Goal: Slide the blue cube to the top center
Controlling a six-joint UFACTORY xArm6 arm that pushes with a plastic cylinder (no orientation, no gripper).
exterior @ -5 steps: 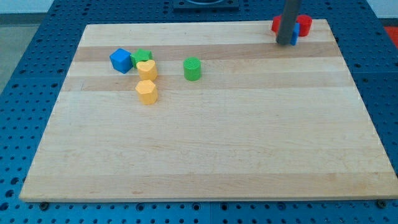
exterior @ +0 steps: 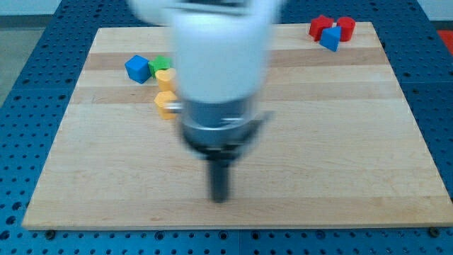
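Note:
The blue cube (exterior: 137, 69) sits near the board's upper left, beside a green block (exterior: 162, 64) and a yellow heart-shaped block (exterior: 165, 78). A second yellow block (exterior: 165, 103) lies just below them. My arm fills the middle of the view, blurred with motion. My tip (exterior: 220, 197) is low on the board near the view's bottom centre, far from the blue cube, down and to its right. The arm hides the green cylinder.
Two red blocks (exterior: 320, 27) (exterior: 345, 26) and a small blue block (exterior: 330, 38) cluster at the board's top right corner. The wooden board (exterior: 354, 142) lies on a blue perforated table (exterior: 28, 85).
My arm has swept from the top right corner to the lower middle of the board. It now covers the green cylinder. The blocks have not moved.

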